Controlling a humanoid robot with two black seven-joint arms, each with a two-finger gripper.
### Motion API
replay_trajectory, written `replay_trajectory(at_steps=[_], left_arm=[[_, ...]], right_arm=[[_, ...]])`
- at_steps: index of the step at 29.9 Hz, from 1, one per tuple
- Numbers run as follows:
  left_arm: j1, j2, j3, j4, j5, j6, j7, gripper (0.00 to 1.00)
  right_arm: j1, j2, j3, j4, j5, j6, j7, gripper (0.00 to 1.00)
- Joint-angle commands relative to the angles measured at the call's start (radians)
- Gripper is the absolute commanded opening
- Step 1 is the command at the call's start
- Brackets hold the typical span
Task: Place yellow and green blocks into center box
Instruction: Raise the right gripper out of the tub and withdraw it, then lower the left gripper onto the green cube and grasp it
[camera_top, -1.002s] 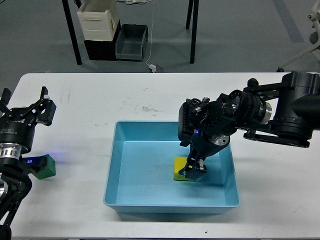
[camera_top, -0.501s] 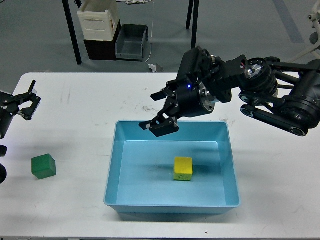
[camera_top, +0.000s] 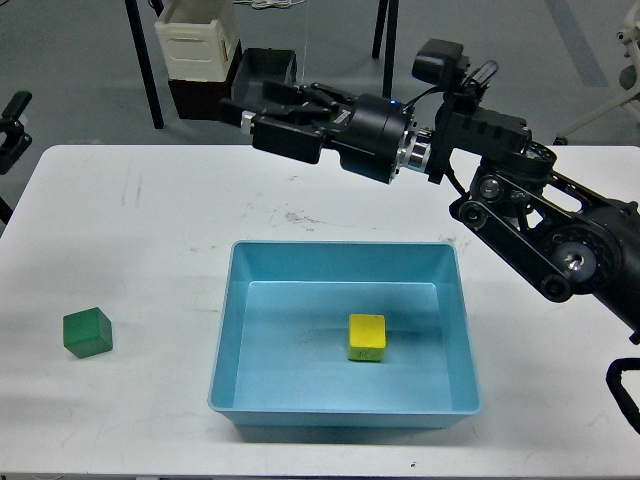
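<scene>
The yellow block (camera_top: 367, 337) lies on the floor of the blue center box (camera_top: 227, 335), right of its middle, with nothing touching it. The green block (camera_top: 87, 332) sits on the white table to the left of the box, alone. My right gripper (camera_top: 262, 118) reaches out to the left, high over the table's far edge, well above and behind the box. Its fingers are spread and hold nothing. Of my left gripper only a dark piece (camera_top: 10, 128) shows at the left edge, far behind the green block. Its fingers cannot be made out.
The right arm's thick links (camera_top: 520, 215) hang over the table's right rear. Behind the table on the floor stand a white and black container (camera_top: 196, 55) and a grey bin (camera_top: 262, 85), between black table legs (camera_top: 143, 62).
My right gripper let go of the yellow block, rose out of the box and swung up and left. My left arm drew back from beside the green block to the left edge.
</scene>
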Motion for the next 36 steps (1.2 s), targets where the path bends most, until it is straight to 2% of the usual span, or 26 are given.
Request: replay_trajectory(at_steps=[1,7,8,12,14,15,19,23,26,33,36], left_arm=[[-0.03,0.023,0.002,0.0,0.101,0.004,-0.002,1.0],[-0.067,0.022,-0.001,-0.014,0.155,-0.002,-0.008,1.0],[-0.067,0.028,-0.002,-0.024,0.155,-0.005,-0.02,1.0],[-0.075,0.066,0.008,-0.058,0.198,-0.039,-0.153,1.0],[-0.075,0.085,0.01,-0.078,0.256,-0.067,-0.259,1.0],[-0.075,0.085,0.01,-0.086,0.305,-0.067,-0.279,1.0],[-0.1,0.091,0.013,-0.139,0.578,-0.067,-0.279,1.0],[-0.127,0.1,0.013,-0.208,0.732,-0.067,-0.279,1.0],[-0.13,0.164,0.027,-0.244,0.82,-0.067,-0.279,1.0],[-0.239,0.23,0.335,-0.337,1.338,-0.067,-0.279,1.0],[-0.265,0.292,0.477,-0.345,1.473,-0.067,-0.279,1.0]], right_arm=[[-0.129,0.04,0.158,0.045,0.01,-0.017,-0.05,1.0],[-0.281,0.052,0.295,0.163,0.182,-0.017,-0.121,1.0],[-0.302,0.052,0.315,0.178,0.209,-0.017,-0.138,1.0],[-0.402,0.052,0.416,0.25,0.317,-0.013,-0.198,1.0],[-0.464,0.052,0.464,0.278,0.383,-0.007,-0.213,1.0],[-0.497,0.052,0.484,0.289,0.413,-0.005,-0.219,1.0],[-0.609,0.052,0.551,0.303,0.509,0.003,-0.228,1.0],[-0.67,0.052,0.594,0.301,0.568,0.012,-0.233,1.0],[-0.71,0.052,0.611,0.3,0.627,0.015,-0.233,1.0],[-0.785,0.052,0.694,0.315,0.802,0.065,-0.234,1.0],[-0.818,0.048,0.707,0.323,0.877,0.085,-0.234,1.0]])
